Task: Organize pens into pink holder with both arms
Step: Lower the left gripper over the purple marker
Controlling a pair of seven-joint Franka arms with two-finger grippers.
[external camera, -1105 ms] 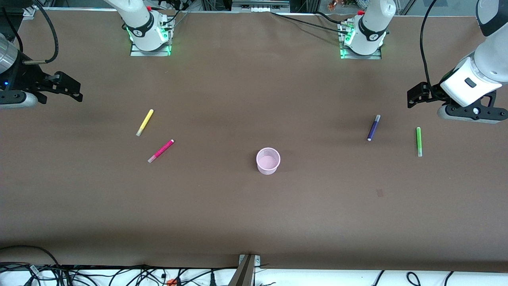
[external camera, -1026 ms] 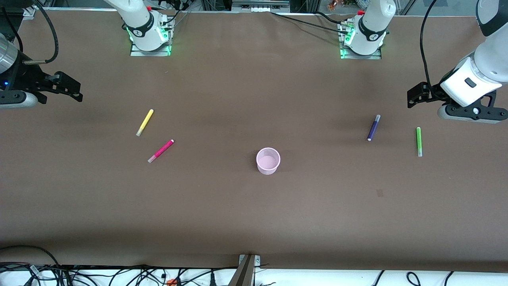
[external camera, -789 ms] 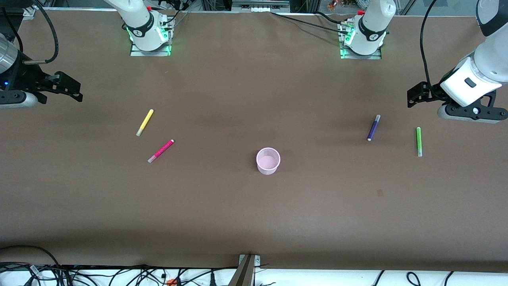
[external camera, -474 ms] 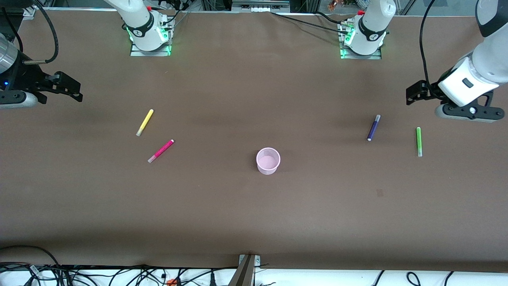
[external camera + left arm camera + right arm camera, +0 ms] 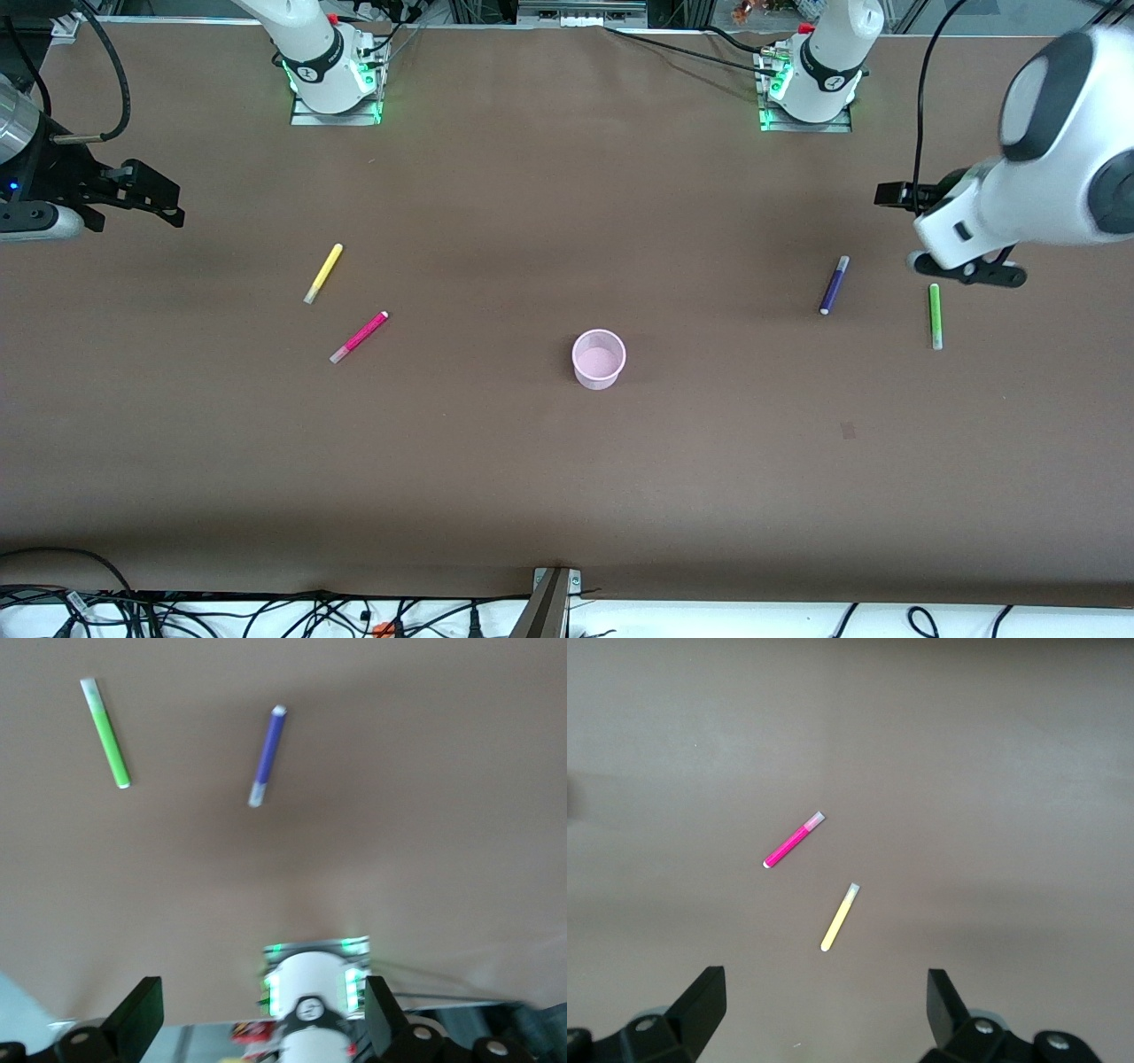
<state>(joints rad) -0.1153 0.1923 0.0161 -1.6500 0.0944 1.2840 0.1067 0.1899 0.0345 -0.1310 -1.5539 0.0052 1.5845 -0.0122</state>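
A robotics lab: two arm bases [image 5: 332, 75] bolted along the upper edge of the frame on a brown-covered counter [image 5: 567, 461], with loose black cables [image 5: 266, 611] tangled along the bottom edge.

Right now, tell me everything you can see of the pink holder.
The pink holder is a small round pale pink cup, plastic by its look, standing upright with its mouth open and nothing inside. It sits on the brown table about midway between the two arms' ends, nearer the front camera than all four pens. Nothing touches it; neither wrist view shows it.
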